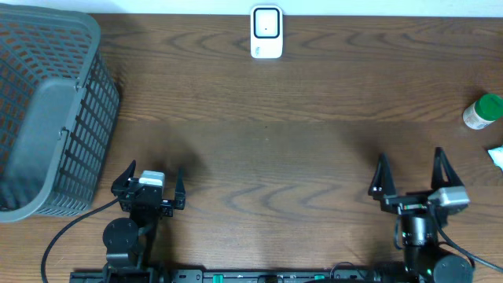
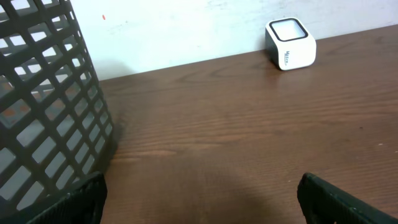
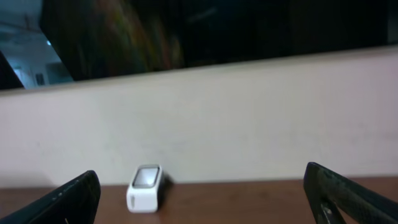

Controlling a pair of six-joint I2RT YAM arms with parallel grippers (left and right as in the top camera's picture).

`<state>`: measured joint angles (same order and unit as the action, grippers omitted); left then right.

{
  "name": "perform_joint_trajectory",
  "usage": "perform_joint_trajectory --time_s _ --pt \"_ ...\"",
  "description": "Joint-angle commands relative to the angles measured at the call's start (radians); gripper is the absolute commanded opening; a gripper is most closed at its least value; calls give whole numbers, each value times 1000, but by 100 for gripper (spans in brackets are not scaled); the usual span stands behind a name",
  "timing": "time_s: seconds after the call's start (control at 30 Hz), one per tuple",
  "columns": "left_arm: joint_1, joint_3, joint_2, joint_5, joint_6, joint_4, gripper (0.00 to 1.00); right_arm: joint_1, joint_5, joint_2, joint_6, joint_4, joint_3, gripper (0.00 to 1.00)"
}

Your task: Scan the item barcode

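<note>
Counting down from biggest, we log:
- Brown wooden table (image 1: 267, 141), bare centre.
- Grey lattice basket (image 1: 94, 134), far left, beside left arm.
- Right gripper (image 1: 410, 157): near edge, right side, fingers spread wide, nothing between, touching nothing.
- Left gripper (image 1: 155, 169): near edge, just beside basket, fingers likewise wide apart, empty.
- Scanner (image 1: 266, 32): white box, dark window, far edge centre, well apart from both grippers.
- Bottle (image 1: 482, 111): white body, green cap, right table edge, ahead and to right of right gripper, untouched. We see no barcode at this size.
</note>
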<state>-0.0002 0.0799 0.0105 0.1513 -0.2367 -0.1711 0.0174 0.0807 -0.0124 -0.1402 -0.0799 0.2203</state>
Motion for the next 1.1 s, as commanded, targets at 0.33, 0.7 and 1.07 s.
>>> perform_joint_trajectory --time_s 0.33,0.7,1.07 --pt "1 -24 -7 6 -6 -6 98 9 -53 7 -1 21 -180 99" --pt "1 -24 -7 6 -6 -6 98 10 -56 7 -1 154 -215 99" --pt "1 -24 -7 6 -6 -6 98 10 -56 7 -1 154 -215 99"
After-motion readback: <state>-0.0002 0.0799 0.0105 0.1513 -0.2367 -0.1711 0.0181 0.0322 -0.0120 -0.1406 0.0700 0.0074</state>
